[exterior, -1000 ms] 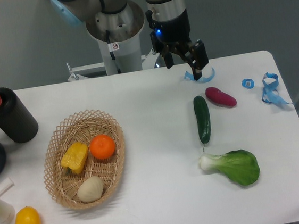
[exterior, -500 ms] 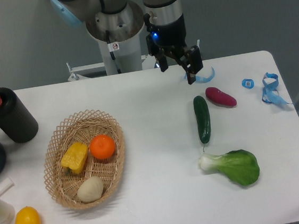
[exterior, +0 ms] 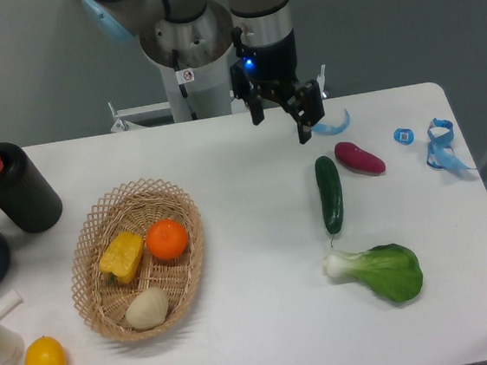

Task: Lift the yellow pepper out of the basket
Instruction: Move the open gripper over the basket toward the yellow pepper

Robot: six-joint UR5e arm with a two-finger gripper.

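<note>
The gripper [exterior: 280, 119] hangs high at the back of the table [exterior: 252, 260], fingers spread with nothing between them, well apart from the basket [exterior: 89, 251].

The pepper [exterior: 121, 256] lies in the basket's left half, just beside the orange [exterior: 167, 239]; whether they touch I can't tell. It looks light and fairly firm, with a smooth skin that could slide under the pads, and it is probably hollow, so a hard squeeze might dent it. Its ridged sides seem the best hold: fingers across the narrow width, one on the open left side, one in the slim space by the orange.

The basket also holds a pale round thing [exterior: 146, 308] at its near end.
</note>
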